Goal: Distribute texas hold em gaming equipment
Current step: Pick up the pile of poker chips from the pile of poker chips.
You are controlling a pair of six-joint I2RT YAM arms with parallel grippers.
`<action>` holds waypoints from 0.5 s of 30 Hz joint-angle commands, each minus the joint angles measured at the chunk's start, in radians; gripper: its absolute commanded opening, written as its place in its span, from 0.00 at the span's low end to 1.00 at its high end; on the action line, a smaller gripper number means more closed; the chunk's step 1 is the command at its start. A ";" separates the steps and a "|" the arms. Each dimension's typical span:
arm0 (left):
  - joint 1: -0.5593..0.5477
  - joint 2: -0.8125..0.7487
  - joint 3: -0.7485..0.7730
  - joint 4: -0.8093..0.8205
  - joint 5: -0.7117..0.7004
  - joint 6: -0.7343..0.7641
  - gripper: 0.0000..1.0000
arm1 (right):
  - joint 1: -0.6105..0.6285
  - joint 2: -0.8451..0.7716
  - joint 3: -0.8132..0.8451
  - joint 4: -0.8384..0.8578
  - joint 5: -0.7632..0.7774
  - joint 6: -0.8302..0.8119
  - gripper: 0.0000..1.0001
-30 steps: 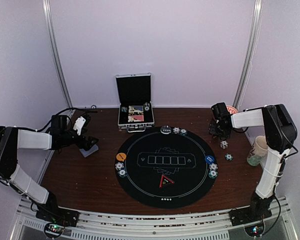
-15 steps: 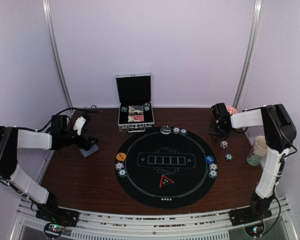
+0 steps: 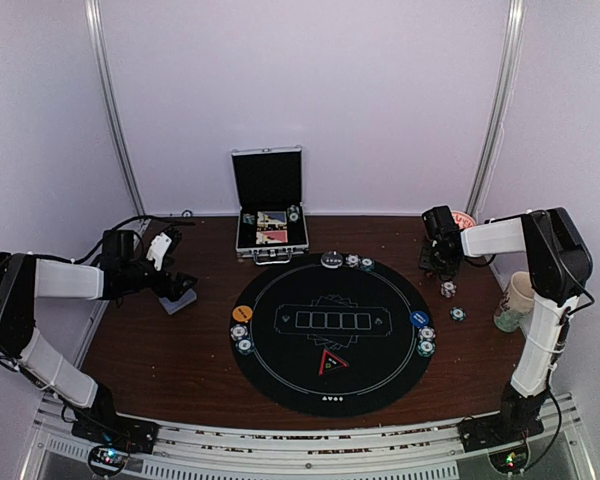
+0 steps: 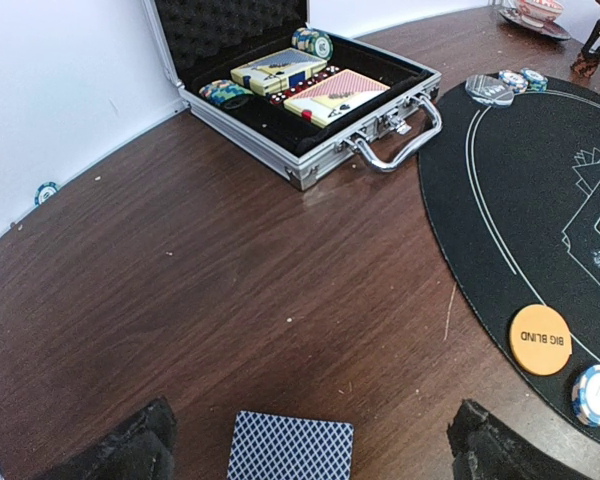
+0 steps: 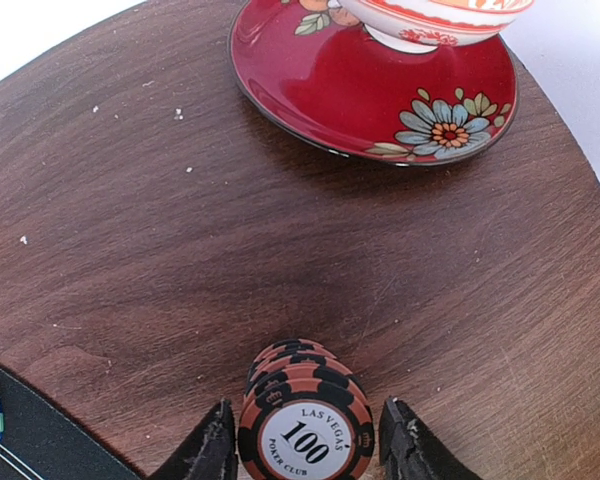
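A stack of red poker chips [image 5: 302,420] stands on the wood between my right gripper's [image 5: 302,445] fingers. The jaws sit close on both sides with a thin gap still showing, so it is open. In the top view the right gripper [image 3: 441,262] is at the back right, with a white chip [image 3: 448,289] and a teal chip [image 3: 458,314] lying just in front of it. My left gripper [image 4: 310,455] is wide open over a blue-backed deck of cards lying flat on the table at the left [image 3: 179,298].
The open silver case [image 4: 310,150] holds card boxes and chips. The black mat [image 3: 330,385] carries an orange button [image 4: 540,339], a blue button [image 3: 420,318] and small chip groups. A red saucer [image 5: 310,90] with a bowl lies beyond the red stack. A cup [image 3: 515,300] stands at the right.
My right gripper's jaws have drawn in around the red chip stack. The left arm and the deck have not moved.
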 commanded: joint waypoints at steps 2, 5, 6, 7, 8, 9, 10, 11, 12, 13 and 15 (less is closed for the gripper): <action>0.004 0.006 0.016 0.034 -0.003 0.003 0.98 | -0.007 0.018 0.028 -0.002 0.003 0.012 0.50; 0.004 0.006 0.016 0.034 -0.003 0.002 0.98 | -0.007 0.023 0.032 -0.005 0.002 0.012 0.50; 0.004 0.007 0.016 0.034 -0.003 0.004 0.98 | -0.007 0.025 0.032 -0.006 0.001 0.013 0.50; 0.005 0.006 0.016 0.034 -0.003 0.003 0.98 | -0.007 0.026 0.032 -0.006 0.001 0.012 0.50; 0.004 0.007 0.016 0.034 -0.003 0.003 0.98 | -0.007 0.026 0.032 -0.006 0.000 0.012 0.50; 0.005 0.007 0.016 0.034 -0.003 0.003 0.98 | -0.007 0.025 0.033 -0.006 -0.002 0.012 0.50; 0.005 0.007 0.016 0.034 -0.003 0.003 0.98 | -0.007 0.024 0.033 -0.006 -0.003 0.012 0.50; 0.004 0.008 0.016 0.034 -0.004 0.002 0.98 | -0.007 0.024 0.032 -0.004 -0.003 0.012 0.50; 0.004 0.008 0.016 0.034 -0.005 0.002 0.98 | -0.007 0.024 0.032 -0.004 -0.004 0.012 0.49; 0.004 0.009 0.017 0.034 -0.005 0.003 0.98 | -0.007 0.024 0.031 -0.004 -0.003 0.012 0.49; 0.004 0.008 0.017 0.034 -0.004 0.003 0.98 | -0.007 0.025 0.031 -0.004 -0.004 0.012 0.47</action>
